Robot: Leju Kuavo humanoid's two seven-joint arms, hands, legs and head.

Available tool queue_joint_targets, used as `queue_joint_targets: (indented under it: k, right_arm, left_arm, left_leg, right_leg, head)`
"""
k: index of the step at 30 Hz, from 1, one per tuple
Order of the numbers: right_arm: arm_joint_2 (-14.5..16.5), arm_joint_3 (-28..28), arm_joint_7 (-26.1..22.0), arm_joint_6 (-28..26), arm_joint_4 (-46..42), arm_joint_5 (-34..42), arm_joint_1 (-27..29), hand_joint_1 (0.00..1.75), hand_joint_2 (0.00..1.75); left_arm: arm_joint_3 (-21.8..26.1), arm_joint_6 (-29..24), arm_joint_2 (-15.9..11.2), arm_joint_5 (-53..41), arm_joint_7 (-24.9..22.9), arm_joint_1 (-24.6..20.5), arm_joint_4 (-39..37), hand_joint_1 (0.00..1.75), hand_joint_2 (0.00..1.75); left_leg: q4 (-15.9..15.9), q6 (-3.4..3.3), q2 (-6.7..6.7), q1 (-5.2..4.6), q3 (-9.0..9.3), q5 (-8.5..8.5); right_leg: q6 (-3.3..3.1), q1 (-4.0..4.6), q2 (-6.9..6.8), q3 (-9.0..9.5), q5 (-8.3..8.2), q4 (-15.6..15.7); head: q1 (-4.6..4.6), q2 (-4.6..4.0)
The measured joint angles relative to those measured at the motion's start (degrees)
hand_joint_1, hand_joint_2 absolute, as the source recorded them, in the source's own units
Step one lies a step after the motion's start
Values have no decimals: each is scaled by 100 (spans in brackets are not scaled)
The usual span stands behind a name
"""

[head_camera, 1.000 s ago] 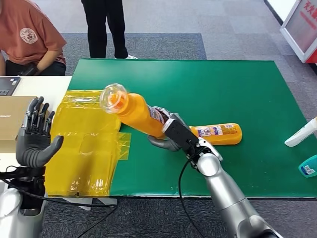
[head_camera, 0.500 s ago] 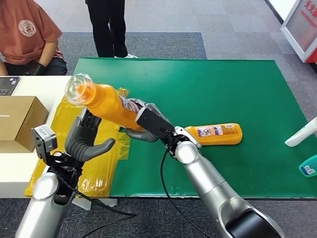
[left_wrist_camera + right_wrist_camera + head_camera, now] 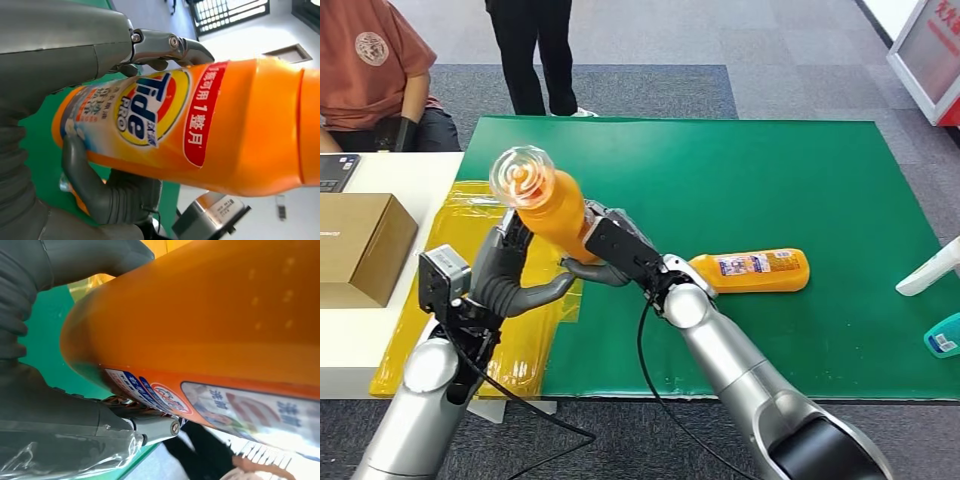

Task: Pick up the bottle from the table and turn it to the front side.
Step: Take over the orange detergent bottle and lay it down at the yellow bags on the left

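mid-turn: right hand (image 3: 610,250) grips the bottle (image 3: 550,205) above the mat (image 3: 773,180), left hand (image 3: 505,275) cupped half-open beneath it, touching. next, left must clamp for the regrasp.

Evenly bright and sharp in the head view, soft shadows only. Blown-out white at right of left wrist view; bottle (image 3: 211,315) blurred, out of focus in right wrist view.
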State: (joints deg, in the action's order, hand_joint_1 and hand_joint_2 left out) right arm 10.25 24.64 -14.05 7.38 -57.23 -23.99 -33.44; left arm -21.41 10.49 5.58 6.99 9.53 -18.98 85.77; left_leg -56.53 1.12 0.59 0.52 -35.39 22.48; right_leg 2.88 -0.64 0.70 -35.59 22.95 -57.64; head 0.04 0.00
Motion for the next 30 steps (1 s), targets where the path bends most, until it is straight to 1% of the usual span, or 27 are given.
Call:
queue_joint_targets:
  k: [4, 9, 13, 18, 19, 22, 23, 30]
  right_arm:
    - [2, 203, -24, 61, -2, 3, 30, 175, 175]
    - [2, 371, -31, 90, -2, 26, 58, 175, 175]
    - [2, 465, -32, 99, -2, 33, 74, 175, 175]
    - [2, 527, -32, 97, -42, 35, 88, 175, 175]
    - [2, 534, -32, 97, -49, 36, 90, 175, 175]
    - [2, 539, -30, 97, -74, 36, 97, 175, 175]
    - [2, 539, -29, 97, -79, 37, 98, 175, 175]
    - [-4, 538, -16, 70, -96, 48, 117, 175, 175]
  left_arm:
    - [-38, -450, 20, -803, 56, -6, 70, 0, 175]
    - [-33, -767, 30, -1453, 69, -7, 169, 0, 175]
    - [-15, -873, 30, -1762, 70, -8, 234, 0, 175]
    - [12, -827, 34, -1837, 70, -8, 286, 0, 175]
    - [13, -809, 38, -1837, 70, -8, 292, 5, 175]
    - [14, -782, 56, -1836, 70, -7, 298, 136, 175]
    - [15, -765, 60, -1830, 69, -7, 298, 175, 175]
    - [33, -524, 65, -1409, 44, -6, 299, 175, 175]
  left_leg:
    - [0, 0, 0, 0, 0, 0]
    - [0, 0, -1, 0, 0, 0]
    - [0, 0, -1, 0, 0, 0]
    - [0, 0, -1, 0, -1, 0]
    - [0, 0, -1, 0, -1, 0]
    - [0, 0, -1, 0, 0, 0]
    - [0, 0, -1, 0, 0, 0]
    - [0, 0, -1, 0, -1, 0]
  right_leg:
    - [0, 1, 0, -1, 0, 0]
    - [0, 0, 1, -1, 0, 0]
    - [0, 0, 0, -1, 0, 0]
    - [0, 0, 0, -2, 0, 0]
    - [0, 0, 0, -2, 0, 0]
    - [0, 0, 0, -2, 0, 0]
    - [0, 0, 0, -2, 0, 0]
    - [0, 0, 0, -2, 0, 0]
  head:
    - [1, 0]
    - [1, 0]
    - [1, 0]
    - [0, 0]
    - [0, 0]
    - [1, 0]
    - [1, 0]
    - [1, 0]
